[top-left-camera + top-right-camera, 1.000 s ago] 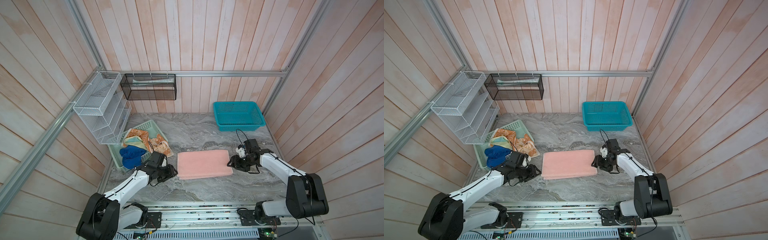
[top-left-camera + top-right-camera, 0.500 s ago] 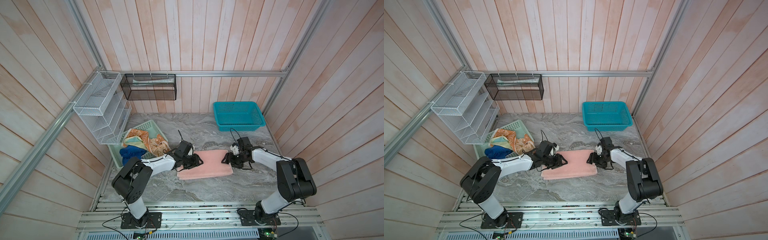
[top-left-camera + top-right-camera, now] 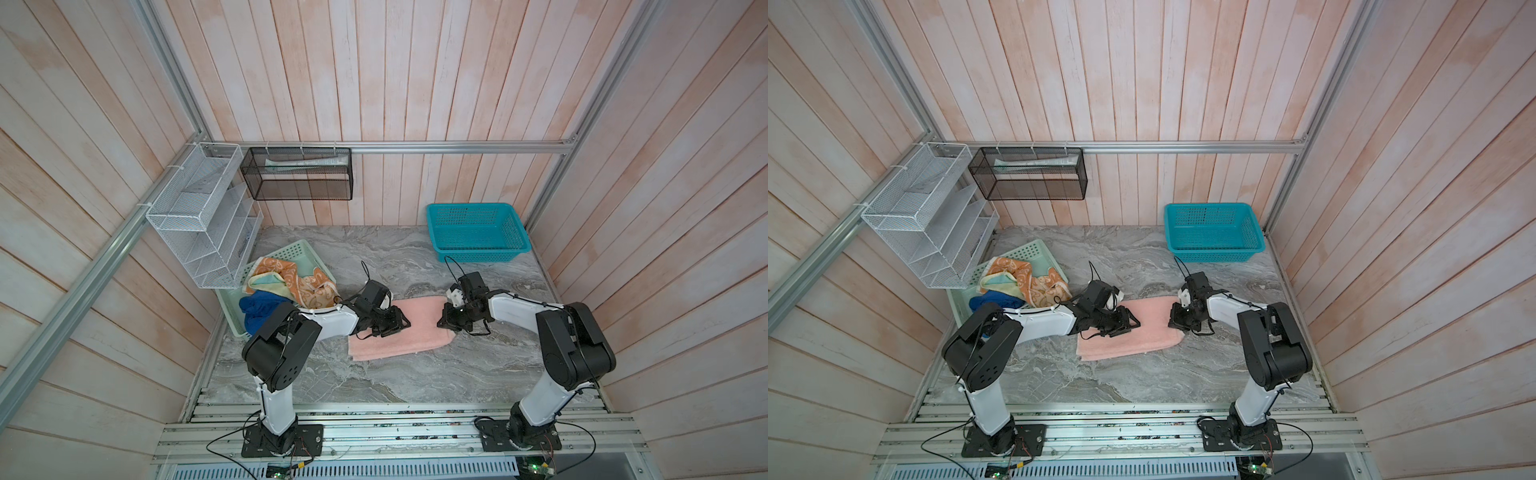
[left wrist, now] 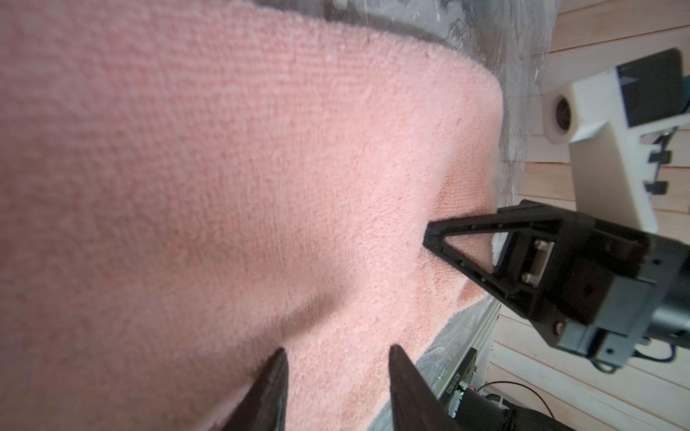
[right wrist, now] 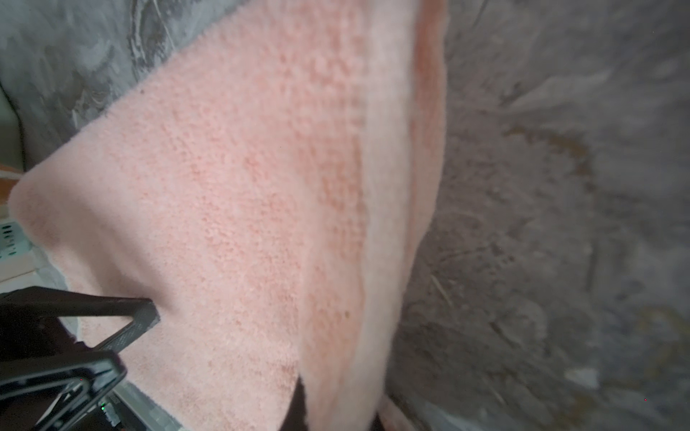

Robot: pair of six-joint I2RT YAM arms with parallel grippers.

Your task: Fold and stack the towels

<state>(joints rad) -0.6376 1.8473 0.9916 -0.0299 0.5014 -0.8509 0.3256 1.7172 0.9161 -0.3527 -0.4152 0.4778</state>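
Observation:
A salmon-pink towel (image 3: 415,332) (image 3: 1142,336) lies folded in a flat rectangle mid-table. My left gripper (image 3: 400,325) (image 3: 1133,322) is low over its left part, open; in the left wrist view its fingertips (image 4: 336,349) stand apart above the pink towel (image 4: 224,168). My right gripper (image 3: 444,325) (image 3: 1173,325) is shut on the towel's right edge; in the right wrist view the pink towel (image 5: 242,186) rises folded between its jaws (image 5: 336,403). An orange patterned towel (image 3: 299,282), a pale yellow one (image 3: 266,283) and a blue one (image 3: 259,307) lie crumpled in the mint basket (image 3: 291,251).
A teal basket (image 3: 478,232) stands at the back right. A white wire rack (image 3: 203,216) hangs on the left wall over the mint basket, and a black mesh basket (image 3: 297,174) hangs on the back wall. Bare marble lies in front of the pink towel.
My left arm has swung from the table's left onto the pink towel. My right gripper has shifted onto the towel's right edge and shut on it.

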